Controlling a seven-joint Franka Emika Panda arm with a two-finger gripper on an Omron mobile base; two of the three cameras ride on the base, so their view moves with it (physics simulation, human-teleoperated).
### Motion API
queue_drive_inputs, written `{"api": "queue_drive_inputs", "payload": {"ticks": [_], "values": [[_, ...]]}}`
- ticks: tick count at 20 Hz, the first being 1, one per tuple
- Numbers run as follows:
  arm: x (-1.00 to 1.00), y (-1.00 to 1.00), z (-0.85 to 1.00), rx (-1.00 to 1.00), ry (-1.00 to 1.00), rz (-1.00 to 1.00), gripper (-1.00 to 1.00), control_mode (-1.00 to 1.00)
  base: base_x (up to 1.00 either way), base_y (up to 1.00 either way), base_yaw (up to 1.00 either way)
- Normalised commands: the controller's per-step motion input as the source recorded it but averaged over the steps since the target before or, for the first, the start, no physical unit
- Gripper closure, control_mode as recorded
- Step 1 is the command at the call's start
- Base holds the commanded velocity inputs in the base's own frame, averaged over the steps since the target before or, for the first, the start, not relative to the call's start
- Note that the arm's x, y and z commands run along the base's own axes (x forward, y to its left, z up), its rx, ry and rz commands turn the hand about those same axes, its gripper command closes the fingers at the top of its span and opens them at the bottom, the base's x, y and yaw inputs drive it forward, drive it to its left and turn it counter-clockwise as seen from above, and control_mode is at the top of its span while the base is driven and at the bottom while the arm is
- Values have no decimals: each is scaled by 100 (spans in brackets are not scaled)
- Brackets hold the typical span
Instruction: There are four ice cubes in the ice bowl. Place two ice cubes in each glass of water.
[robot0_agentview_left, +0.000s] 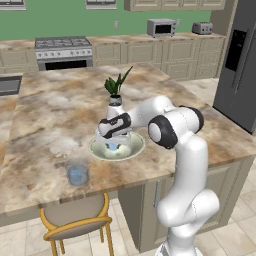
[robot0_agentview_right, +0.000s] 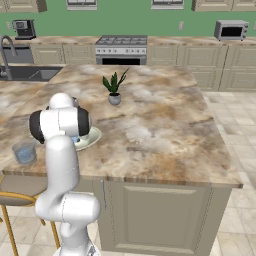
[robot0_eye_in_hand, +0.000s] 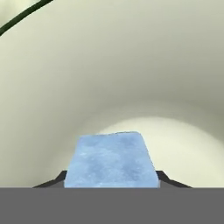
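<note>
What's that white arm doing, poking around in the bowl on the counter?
The arm has its gripper lowered into the ice bowl on the marble counter. In the hand view, a light-blue ice cube sits right between the two dark fingertips, which stand at either side of it, so it looks set to pick the cube up. A glass of water waits beside the bowl, near the counter's front edge. A small potted plant stands just behind the bowl.
</note>
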Motion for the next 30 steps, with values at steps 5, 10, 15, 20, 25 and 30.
{"api": "queue_drive_inputs", "payload": {"ticks": [5,10,15,20,25,30], "values": [[-16,-3,18,0,0,-5,100,-100,0,0,0],[-47,-18,39,0,0,-7,100,-100,0,0,0],[-50,-35,48,0,3,-8,100,-100,0,0,0],[-70,-40,51,0,6,-6,100,-100,0,0,0],[-75,-33,62,0,7,-2,100,-100,0,0,0],[-47,-15,59,0,9,-1,100,-100,0,0,0]]}}
